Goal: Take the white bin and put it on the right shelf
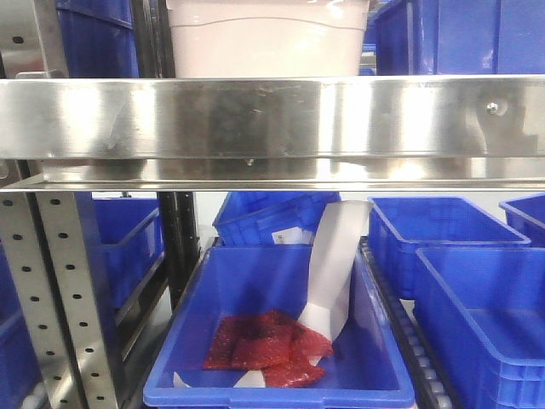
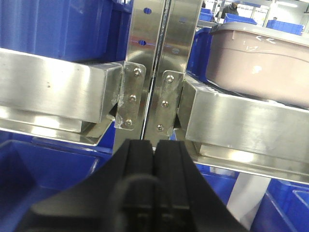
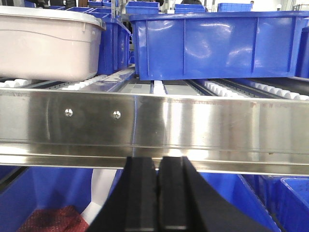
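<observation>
Right wrist view shows the right tool point(image 3: 157, 193) nearest, jaws pressed together on nothing, below the steel beam point(image 3: 154, 130) of the right shelf. The left tool point(image 2: 154, 183) is likewise closed and empty. Beyond the beam, the white bin point(image 3: 46, 46) sits on the rollers beside a blue crate point(image 3: 217, 46). Placement looks done; next, I judge, the arms only need backing away.

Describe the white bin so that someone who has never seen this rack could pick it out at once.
Find the shiny stainless-steel front beam running across the rack. On the roller shelf just behind and above it sits the white bin, toward the left, with blue crates on both sides. It is the only pale pinkish-white tub there, with rounded lower corners and a glossy white lid.
</observation>
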`<state>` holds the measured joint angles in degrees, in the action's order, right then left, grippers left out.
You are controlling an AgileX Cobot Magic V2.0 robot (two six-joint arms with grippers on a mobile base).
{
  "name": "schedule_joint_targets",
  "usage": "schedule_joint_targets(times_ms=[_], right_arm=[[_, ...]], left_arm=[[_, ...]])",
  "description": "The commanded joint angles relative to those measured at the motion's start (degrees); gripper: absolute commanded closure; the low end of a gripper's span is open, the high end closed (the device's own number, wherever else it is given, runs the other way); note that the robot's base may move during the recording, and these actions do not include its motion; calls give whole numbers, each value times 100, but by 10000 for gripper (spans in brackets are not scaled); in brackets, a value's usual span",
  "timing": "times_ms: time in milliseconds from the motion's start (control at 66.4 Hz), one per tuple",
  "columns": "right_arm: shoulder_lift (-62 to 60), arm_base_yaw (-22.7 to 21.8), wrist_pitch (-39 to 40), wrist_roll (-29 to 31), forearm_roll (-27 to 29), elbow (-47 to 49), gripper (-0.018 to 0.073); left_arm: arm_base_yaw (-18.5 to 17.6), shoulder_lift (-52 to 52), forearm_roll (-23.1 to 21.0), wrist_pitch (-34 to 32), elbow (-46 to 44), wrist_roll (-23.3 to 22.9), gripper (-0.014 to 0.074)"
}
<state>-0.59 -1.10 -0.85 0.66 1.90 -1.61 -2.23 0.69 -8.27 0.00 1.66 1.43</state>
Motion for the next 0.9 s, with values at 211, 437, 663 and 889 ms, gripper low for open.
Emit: schedule_joint_targets(times_ms=[211, 437, 663, 889], right_arm=[[-104, -39, 475, 48, -58, 2, 503], [-104, -39, 475, 48, -58, 2, 503], [-104, -39, 475, 48, -58, 2, 503], [-104, -39, 475, 48, -58, 2, 503]], left_arm=[[-20, 64, -15, -495, -10, 243, 713], [-20, 64, -15, -296, -10, 270, 713], [-20, 64, 171, -293, -10, 270, 713], [-20, 64, 171, -278, -10, 270, 713]])
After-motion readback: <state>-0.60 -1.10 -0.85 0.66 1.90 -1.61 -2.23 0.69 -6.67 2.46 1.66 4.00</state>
